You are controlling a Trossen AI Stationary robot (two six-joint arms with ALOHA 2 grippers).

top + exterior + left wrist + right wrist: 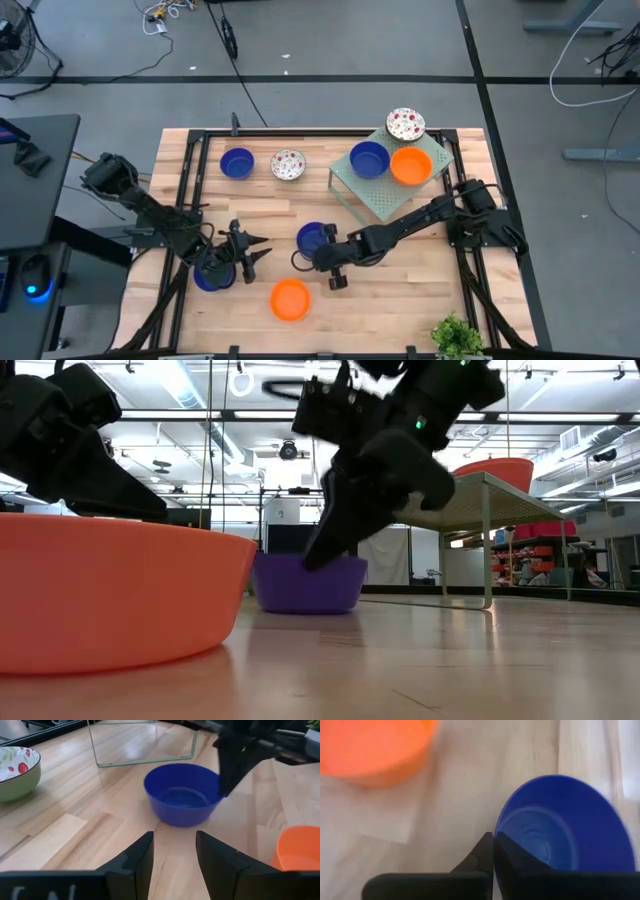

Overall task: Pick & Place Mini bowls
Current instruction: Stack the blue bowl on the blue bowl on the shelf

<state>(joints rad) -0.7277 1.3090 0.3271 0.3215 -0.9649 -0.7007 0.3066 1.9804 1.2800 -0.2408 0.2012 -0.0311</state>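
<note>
Clamped on the near rim of the blue bowl at desk centre: right tool, one finger inside and one outside, likely for a rim lift toward the rack at two o'clock. Idle at seven o'clock, fingers apart over bare wood: left tool. Loose at six o'clock: orange bowl.

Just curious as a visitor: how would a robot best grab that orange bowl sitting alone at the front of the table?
Probably by the rim: the orange bowl sits upright and open, so coming from above, one finger inside and one outside its thin wall, suits it.
</note>
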